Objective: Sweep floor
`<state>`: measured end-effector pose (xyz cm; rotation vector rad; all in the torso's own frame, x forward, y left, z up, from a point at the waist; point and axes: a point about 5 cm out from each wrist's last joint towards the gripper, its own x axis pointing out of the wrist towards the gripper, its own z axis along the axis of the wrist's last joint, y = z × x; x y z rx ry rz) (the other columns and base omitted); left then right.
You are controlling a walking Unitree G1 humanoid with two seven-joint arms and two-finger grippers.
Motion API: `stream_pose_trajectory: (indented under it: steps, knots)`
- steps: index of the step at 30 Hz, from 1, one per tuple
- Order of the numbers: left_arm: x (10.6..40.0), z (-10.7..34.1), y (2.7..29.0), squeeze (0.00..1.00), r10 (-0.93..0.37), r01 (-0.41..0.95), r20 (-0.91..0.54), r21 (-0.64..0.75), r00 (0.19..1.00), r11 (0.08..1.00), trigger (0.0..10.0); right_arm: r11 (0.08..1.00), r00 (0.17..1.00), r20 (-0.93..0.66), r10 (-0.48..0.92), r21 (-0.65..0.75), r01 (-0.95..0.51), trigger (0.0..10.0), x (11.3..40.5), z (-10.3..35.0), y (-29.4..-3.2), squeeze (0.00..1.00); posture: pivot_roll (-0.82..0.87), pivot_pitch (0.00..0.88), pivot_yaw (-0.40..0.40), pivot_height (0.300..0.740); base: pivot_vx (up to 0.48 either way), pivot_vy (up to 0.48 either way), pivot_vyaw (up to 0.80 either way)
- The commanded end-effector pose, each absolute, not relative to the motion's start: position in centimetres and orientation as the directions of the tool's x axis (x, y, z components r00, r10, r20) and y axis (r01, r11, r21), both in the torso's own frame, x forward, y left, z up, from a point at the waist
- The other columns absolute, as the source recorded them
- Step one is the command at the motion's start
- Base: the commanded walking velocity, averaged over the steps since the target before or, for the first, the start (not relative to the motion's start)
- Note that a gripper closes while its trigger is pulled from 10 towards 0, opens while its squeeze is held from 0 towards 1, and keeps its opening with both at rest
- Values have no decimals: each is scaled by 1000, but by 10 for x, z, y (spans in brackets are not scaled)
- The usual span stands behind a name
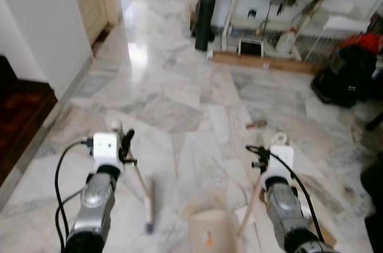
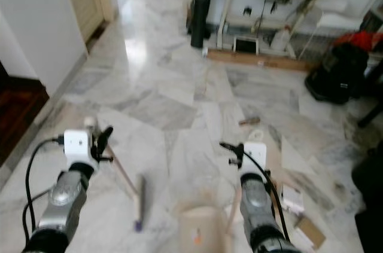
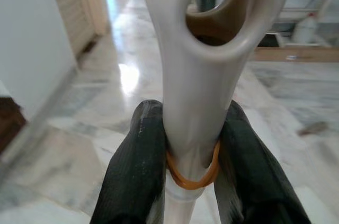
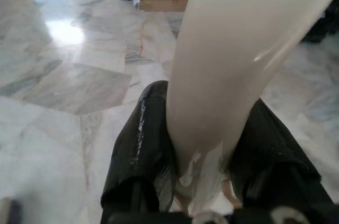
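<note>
Below the head camera, two silver arms reach out over the grey-veined white marble floor (image 1: 179,85), and each carries one tool. The left gripper (image 3: 190,155) has both black fingers (image 3: 135,166) pressed tight against the cream plastic broom handle with an oval hanging hole (image 3: 206,49), with an orange rubber band (image 3: 192,180) looped round the stem just at the clamp. From the head views that handle runs as a thin pale stick (image 1: 141,182) down and inward from the left gripper (image 1: 127,145) to the floor between the arms. The right gripper (image 4: 204,144) is likewise clamped on one smooth cream plastic dustpan handle (image 4: 238,60), which slants down from the right gripper (image 1: 258,158) toward a blurred beige dustpan body (image 1: 210,229) at the lower edge, between the two arms.

Ahead of the right gripper, one small brown scrap of litter (image 1: 256,124) lies on the tiles, apart from both tools. Farther off stand one wooden shelf unit (image 1: 281,8), one black upright cylinder (image 1: 206,11) beside it, and one black bag (image 1: 347,76) at the right.
</note>
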<state>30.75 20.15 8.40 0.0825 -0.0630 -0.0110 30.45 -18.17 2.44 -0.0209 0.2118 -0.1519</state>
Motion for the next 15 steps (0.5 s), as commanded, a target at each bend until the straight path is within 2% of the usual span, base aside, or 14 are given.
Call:
stream_pose_trajectory:
  steps: [1, 15]
  knots:
    - [312, 93, 189, 0, -46, 40, 107, 62, 993, 997, 10000, 983, 962, -199, -184, -57, 176, 10000, 304, 26, -194, 0, 103, 28, -30, 740, 0, 0, 0]
    - [314, 94, 186, 0, -54, 47, 110, 66, 992, 997, 10000, 985, 965, -197, -173, -53, 166, 10000, 304, 26, -191, 0, 98, 19, -29, 740, 0, 0, 0]
